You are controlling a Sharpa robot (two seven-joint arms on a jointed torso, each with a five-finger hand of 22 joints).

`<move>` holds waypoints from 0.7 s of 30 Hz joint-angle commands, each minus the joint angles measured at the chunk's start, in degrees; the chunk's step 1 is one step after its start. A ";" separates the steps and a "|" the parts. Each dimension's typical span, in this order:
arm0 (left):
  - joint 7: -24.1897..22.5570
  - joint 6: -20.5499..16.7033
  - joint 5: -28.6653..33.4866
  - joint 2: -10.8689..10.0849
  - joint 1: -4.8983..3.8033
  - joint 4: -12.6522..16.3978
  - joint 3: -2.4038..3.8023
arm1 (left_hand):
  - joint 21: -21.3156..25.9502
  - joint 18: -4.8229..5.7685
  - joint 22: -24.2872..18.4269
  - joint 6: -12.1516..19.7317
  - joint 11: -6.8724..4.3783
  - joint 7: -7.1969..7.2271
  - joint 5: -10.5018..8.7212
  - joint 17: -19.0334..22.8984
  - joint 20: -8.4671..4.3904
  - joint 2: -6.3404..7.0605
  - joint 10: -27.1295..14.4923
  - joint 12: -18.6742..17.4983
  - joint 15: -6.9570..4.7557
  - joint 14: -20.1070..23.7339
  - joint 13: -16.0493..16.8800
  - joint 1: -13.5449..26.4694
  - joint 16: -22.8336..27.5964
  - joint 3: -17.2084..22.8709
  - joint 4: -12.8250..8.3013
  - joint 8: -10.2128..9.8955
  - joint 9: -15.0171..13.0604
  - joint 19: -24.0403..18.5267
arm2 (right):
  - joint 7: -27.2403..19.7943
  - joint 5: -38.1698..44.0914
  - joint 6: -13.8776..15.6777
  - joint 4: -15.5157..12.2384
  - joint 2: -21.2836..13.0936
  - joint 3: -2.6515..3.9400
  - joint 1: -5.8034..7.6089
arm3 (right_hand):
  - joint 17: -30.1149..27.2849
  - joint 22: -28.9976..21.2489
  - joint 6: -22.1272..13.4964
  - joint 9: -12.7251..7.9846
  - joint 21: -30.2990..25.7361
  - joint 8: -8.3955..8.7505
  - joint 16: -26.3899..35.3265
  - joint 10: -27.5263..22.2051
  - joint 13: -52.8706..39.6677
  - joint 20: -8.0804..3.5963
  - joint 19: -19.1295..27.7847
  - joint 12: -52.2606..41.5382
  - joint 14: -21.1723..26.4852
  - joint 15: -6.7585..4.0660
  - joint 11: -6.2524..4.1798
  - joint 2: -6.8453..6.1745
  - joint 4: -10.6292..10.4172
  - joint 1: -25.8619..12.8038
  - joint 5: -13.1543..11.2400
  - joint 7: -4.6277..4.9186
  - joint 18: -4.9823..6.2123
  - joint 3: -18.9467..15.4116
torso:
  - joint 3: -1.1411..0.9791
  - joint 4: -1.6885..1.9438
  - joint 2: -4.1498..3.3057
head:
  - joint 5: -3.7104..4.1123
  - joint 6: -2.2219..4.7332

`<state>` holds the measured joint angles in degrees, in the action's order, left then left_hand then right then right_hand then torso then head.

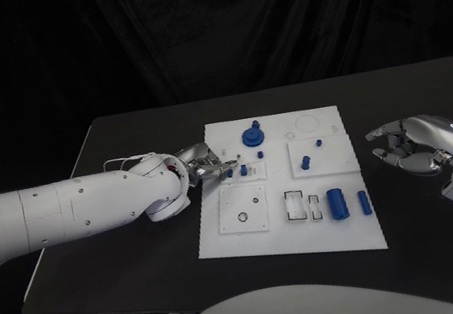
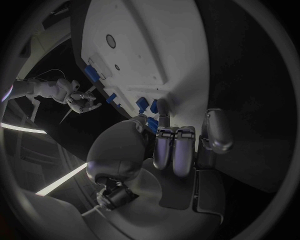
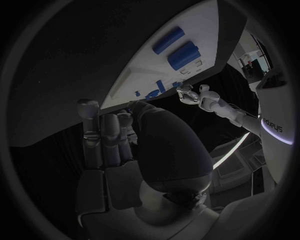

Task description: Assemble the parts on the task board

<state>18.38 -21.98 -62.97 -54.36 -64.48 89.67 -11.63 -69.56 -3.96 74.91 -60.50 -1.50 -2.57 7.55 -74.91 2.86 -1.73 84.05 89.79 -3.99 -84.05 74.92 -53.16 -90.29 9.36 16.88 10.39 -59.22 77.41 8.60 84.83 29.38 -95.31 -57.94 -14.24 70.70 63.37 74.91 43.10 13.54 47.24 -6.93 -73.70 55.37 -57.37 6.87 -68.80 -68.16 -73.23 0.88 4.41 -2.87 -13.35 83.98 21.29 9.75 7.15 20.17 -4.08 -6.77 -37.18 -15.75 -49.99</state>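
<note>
Nearest my head camera is the front edge of the task board (image 1: 295, 247), a flat white plate lying mid-surface on the matte black surface (image 1: 138, 261).

Going left to right: my left hand (image 1: 207, 165) sits at the board's left edge, its silver fingers (image 2: 164, 111) reaching over the rim toward two small blue pegs (image 1: 243, 170) standing upright there. From the left wrist view the fingertips are touching or just beside those pegs, but I cannot tell whether anything is actually pinched between them.

Further right, a large round blue knob (image 1: 252, 135) with a stepped, spool-like shape stands near the board's far edge. Another short blue peg (image 1: 305, 163) stands on a raised white tile near the middle. Toward the near right, a stout blue cylinder (image 1: 338, 202) and a slimmer blue rod (image 1: 364, 202) lie flat on their sides, beside open rectangular slots (image 1: 295, 205).

My right hand (image 1: 413, 144) hovers off the board's right edge, well apart from the parts, fingers curled loosely inward and holding nothing.

My judgement: the job is partway. The knob and several pegs look seated; the two lying pieces and the round hole (image 1: 244, 217) in the near-left tile appear still unfilled. The parts look like smooth hard plastic, the board rigid and slightly glossy.
</note>
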 commanded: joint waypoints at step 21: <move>-11.49 -13.75 0.45 -0.35 0.47 -0.54 -0.45 | -1.45 -0.58 9.07 5.64 0.24 0.02 8.83 -15.09 -0.23 -1.70 5.95 0.21 0.05 -5.95 15.08 -9.01 0.29 -8.45 -0.23 7.09 -3.75 0.86 | 0.37 0.19 0.91 -0.32 -0.43 0.03 -0.14 | -0.07 3.91 0.38 -0.16 -0.16 -0.13 0.16 -0.13 0.05 0.13 0.36 0.18 0.31 0.00 0.07 -0.35 -0.09 -0.18 0.21 -0.08 1.12 0.40 | 0.00 0.01 0.00 | 0.31 -0.01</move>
<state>13.97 -28.42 -62.91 -54.66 -64.01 88.96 -12.17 -70.81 -3.96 74.90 -55.41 -1.50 -2.49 15.83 -74.91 2.59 -3.77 84.05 89.79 -3.99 -84.05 74.92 -61.11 -90.28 1.19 16.61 17.18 -62.71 77.78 8.59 84.83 29.44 -95.44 -58.24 -14.24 70.70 63.38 74.91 43.10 13.48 47.24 -6.93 -73.70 55.37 -57.38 6.87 -68.80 -68.16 -73.23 0.88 4.41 -2.87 -13.35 83.98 21.28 9.75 7.16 20.17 -4.08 -6.77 -37.19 -15.56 -49.99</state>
